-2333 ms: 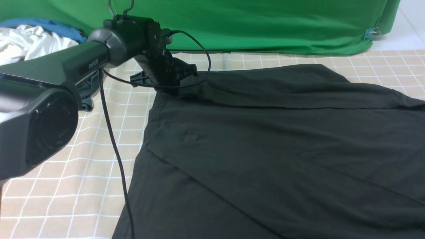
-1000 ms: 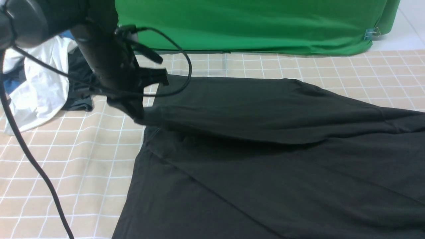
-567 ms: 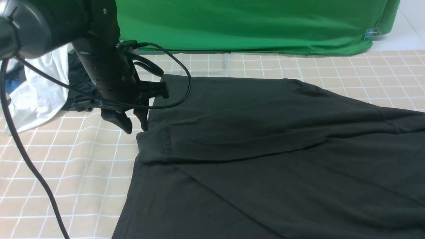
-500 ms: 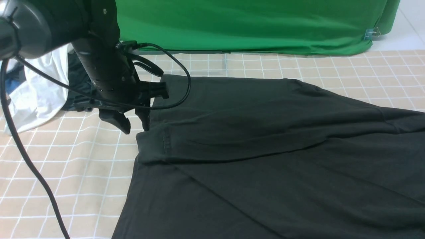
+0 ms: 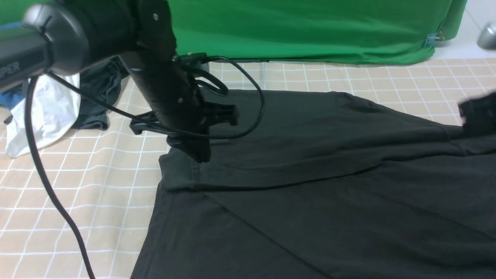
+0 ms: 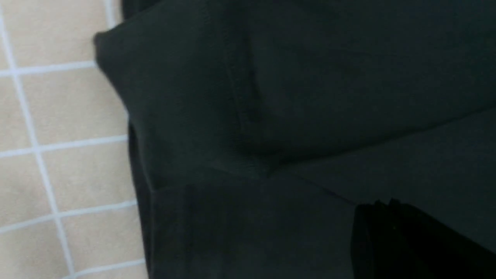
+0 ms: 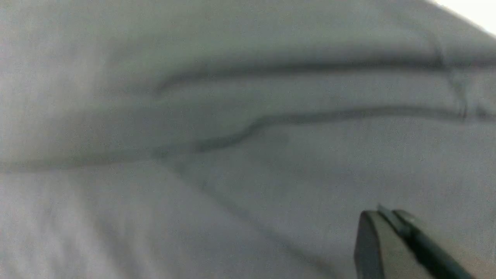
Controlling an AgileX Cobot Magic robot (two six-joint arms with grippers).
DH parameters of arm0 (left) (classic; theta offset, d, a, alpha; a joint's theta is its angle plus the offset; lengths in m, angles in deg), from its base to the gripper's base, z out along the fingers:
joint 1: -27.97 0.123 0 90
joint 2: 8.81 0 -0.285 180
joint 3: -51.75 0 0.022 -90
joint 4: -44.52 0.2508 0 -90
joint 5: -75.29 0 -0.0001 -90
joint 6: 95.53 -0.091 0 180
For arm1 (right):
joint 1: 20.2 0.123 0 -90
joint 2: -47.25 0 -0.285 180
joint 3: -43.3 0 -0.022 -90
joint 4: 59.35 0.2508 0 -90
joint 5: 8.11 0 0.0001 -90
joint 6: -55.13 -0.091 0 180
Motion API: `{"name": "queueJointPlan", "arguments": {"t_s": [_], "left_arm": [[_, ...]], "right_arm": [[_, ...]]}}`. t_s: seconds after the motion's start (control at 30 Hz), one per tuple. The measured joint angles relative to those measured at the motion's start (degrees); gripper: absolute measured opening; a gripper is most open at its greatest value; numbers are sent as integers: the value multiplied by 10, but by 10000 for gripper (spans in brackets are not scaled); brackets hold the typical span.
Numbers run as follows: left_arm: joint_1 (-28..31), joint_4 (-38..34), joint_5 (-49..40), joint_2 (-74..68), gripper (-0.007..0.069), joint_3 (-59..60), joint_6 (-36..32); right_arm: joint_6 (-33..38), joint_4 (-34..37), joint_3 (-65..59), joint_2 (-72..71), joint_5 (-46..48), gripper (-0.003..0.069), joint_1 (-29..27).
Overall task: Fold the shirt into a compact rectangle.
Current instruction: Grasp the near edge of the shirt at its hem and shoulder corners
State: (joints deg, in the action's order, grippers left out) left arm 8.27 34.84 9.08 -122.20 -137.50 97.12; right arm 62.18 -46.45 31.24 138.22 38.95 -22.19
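Left gripper (image 5: 198, 154), tips pressed together on nothing I can see, hangs over the shirt (image 5: 310, 186) at its mid-left folded corner, and the fold runs long toward the also-closed right gripper (image 5: 476, 113) at far right.

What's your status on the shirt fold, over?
Left gripper shut, over the folded band's left end. Right gripper shut, above the fabric. Shirt spread flat, far edge folded over. Clothes pile apart from it.
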Motion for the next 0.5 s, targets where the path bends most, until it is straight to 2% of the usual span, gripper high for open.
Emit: {"name": "queueJointPlan", "arguments": {"t_s": [0.07,0.13,0.23,0.27,0.37,0.5], "left_arm": [[-1,-1,2,0,11,0,0],[-2,1,4,0,11,0,0],[-2,1,4,0,12,0,0],[-2,2,4,0,13,0,0],[-2,3,-2,0,13,0,0],[-2,3,-5,0,13,0,0]], "right_arm": [[-6,-1,30,34,-1,55,-3],[-10,-2,88,99,8,118,-8],[-12,-2,138,162,23,245,-17],[-16,-2,156,190,28,322,-24],[-38,-4,193,247,31,445,-44],[-52,-8,225,306,31,493,-59]]}}
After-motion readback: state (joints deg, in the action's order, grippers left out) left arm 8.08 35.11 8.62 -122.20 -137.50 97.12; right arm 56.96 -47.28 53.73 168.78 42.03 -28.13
